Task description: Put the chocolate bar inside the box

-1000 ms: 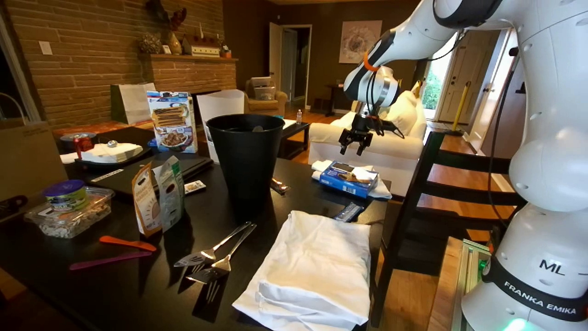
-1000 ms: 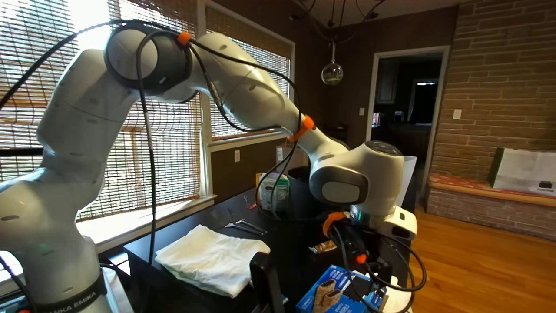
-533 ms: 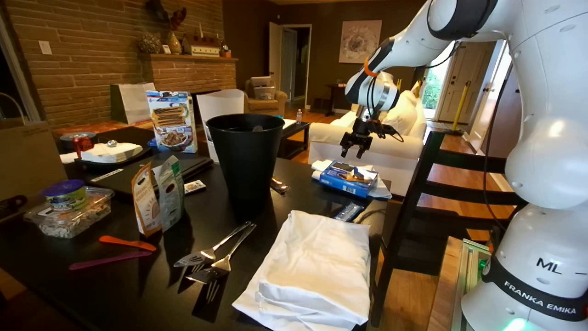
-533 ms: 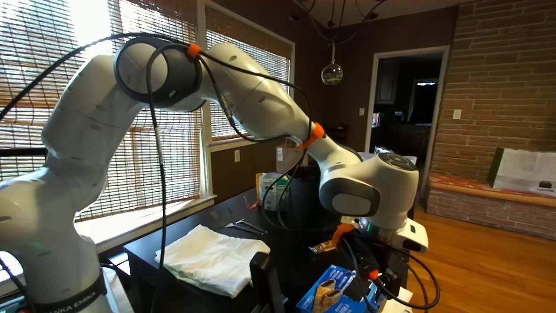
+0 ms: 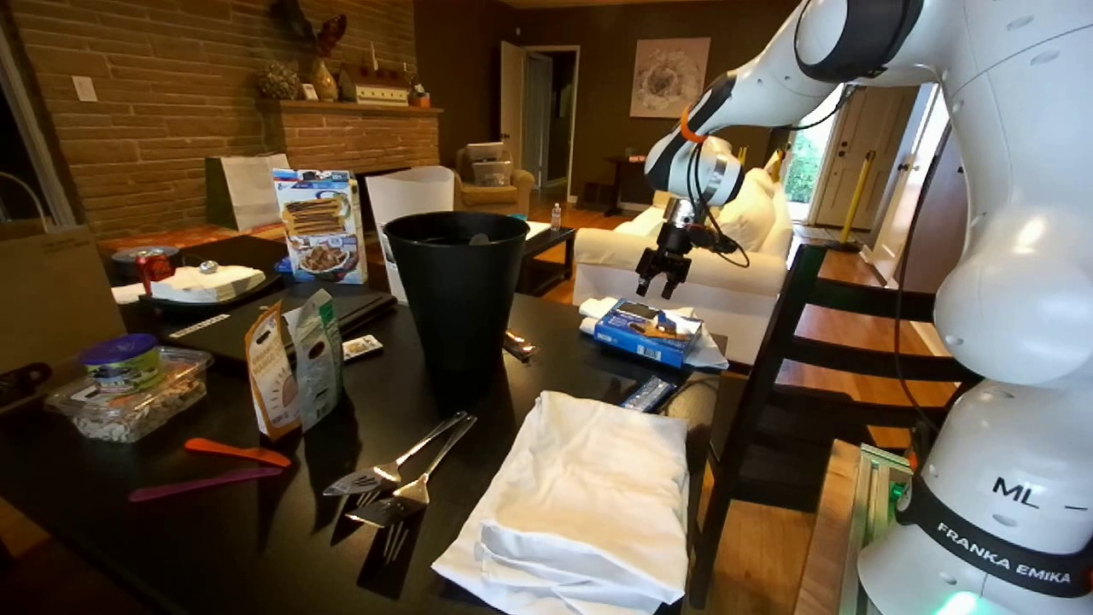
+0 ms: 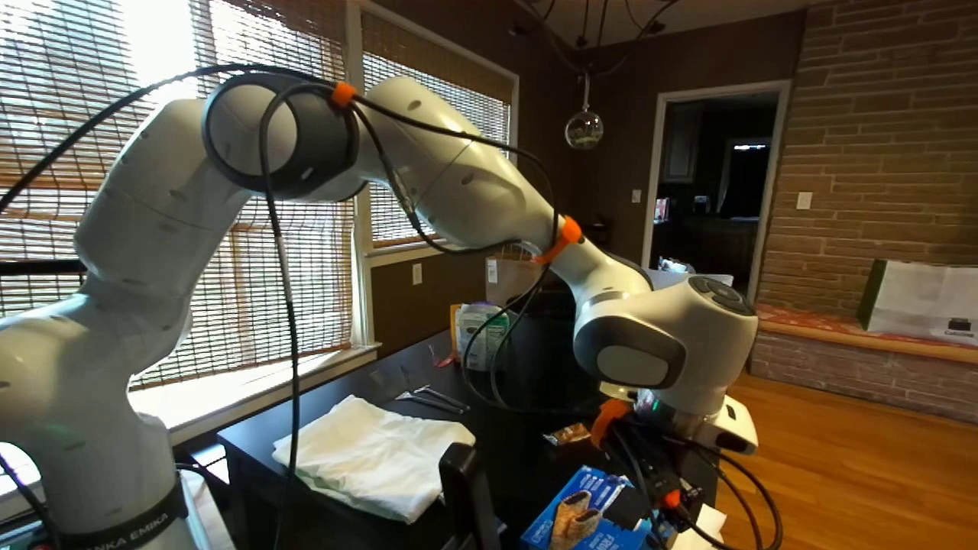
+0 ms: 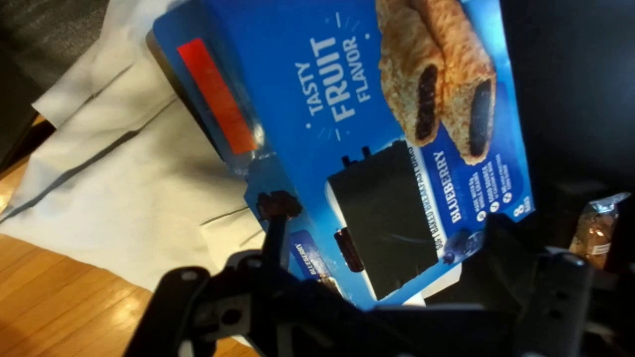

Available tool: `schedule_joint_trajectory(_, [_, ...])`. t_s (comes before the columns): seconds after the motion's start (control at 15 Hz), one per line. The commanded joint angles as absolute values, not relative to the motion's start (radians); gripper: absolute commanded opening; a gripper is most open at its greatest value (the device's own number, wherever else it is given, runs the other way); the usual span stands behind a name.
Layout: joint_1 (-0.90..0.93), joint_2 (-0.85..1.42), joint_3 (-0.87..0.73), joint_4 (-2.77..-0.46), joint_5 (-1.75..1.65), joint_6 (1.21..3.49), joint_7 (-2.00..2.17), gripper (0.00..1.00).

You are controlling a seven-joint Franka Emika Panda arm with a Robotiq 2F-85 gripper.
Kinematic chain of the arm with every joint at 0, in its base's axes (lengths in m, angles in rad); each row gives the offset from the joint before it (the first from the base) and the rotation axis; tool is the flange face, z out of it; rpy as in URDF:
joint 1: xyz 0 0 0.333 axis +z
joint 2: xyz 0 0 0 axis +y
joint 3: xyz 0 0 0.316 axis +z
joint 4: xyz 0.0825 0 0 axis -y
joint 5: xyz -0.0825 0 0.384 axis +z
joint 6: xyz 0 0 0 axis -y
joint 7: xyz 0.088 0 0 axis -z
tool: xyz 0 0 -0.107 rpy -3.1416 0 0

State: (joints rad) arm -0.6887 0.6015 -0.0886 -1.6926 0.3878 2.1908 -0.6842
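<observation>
A small brown-wrapped bar, by its look the chocolate bar (image 5: 519, 344), lies on the table beside the black bin; the chocolate bar (image 6: 568, 435) and the wrist view's chocolate bar (image 7: 595, 233) show shiny wrapping. The blue box (image 5: 649, 331) lies flat on white cloth or paper near the table's far end, its printed picture face up in the box (image 6: 588, 512). Over the box (image 7: 278, 59) hangs my gripper (image 5: 656, 288), apart from it. Wide-spread fingers with nothing between them show on my gripper (image 7: 388, 213). Cables partly hide the gripper in an exterior view.
A tall black bin (image 5: 457, 290) stands mid-table. A blue-wrapped packet (image 5: 649, 395) lies between the box and a folded white cloth (image 5: 589, 495). Forks and servers (image 5: 410, 478) and two upright pouches (image 5: 295, 367) are further left. A dark chair (image 5: 794, 342) stands at the table edge.
My gripper has sunk slightly toward the box and turned a little; the arm has shifted right and down in an exterior view. The bar, box and other table objects have stayed put.
</observation>
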Motion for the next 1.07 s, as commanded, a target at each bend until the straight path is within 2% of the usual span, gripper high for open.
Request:
schedule_joint_trajectory(0.0, [-0.762,0.66,-0.038,-1.579,0.433,2.094,-0.829,1.0])
schedule_joint_trajectory(1.0, [-0.834,0.822,0.025,-1.429,0.462,2.041,-1.051,1.0])
